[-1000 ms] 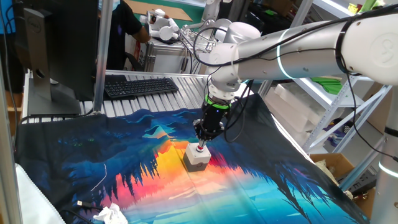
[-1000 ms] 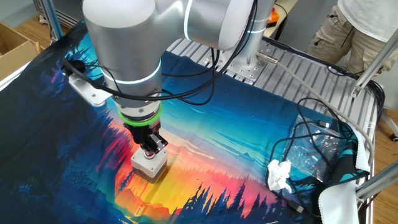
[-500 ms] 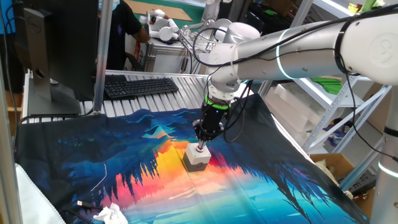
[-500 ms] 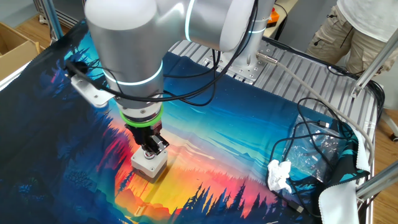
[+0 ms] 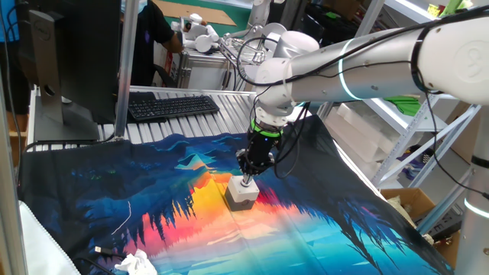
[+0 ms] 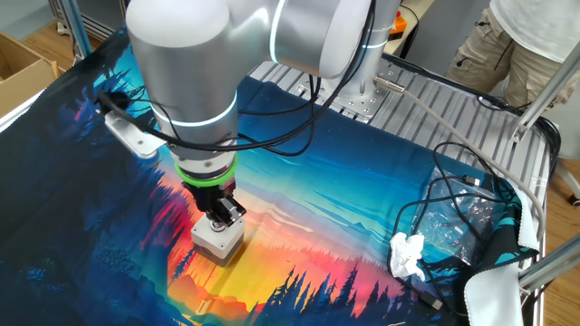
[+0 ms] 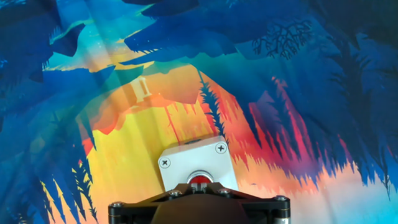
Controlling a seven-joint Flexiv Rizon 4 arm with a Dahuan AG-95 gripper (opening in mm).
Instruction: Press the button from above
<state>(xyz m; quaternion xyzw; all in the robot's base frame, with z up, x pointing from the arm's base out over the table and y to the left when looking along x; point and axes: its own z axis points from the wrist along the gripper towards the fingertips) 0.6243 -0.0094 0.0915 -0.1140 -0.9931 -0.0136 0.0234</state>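
The button (image 5: 243, 195) is a light grey cube housing with a small red cap, standing on the colourful cloth mid-table. It also shows in the other fixed view (image 6: 217, 239) and in the hand view (image 7: 186, 163). My gripper (image 5: 247, 180) points straight down onto its top, as the other fixed view (image 6: 218, 221) shows too. In the hand view my gripper (image 7: 199, 185) has its fingertips together on the red cap (image 7: 199, 180). The fingers hide most of the cap.
A black keyboard (image 5: 172, 106) and a monitor (image 5: 72, 61) stand at the back. Crumpled white tissue (image 6: 407, 256) and cables (image 6: 462, 195) lie at the cloth's edge. A person (image 6: 535, 45) stands by the table. Shelving (image 5: 397, 107) stands to the right.
The fingertips stay on top of the button. The arm above the wrist has shifted very slightly.
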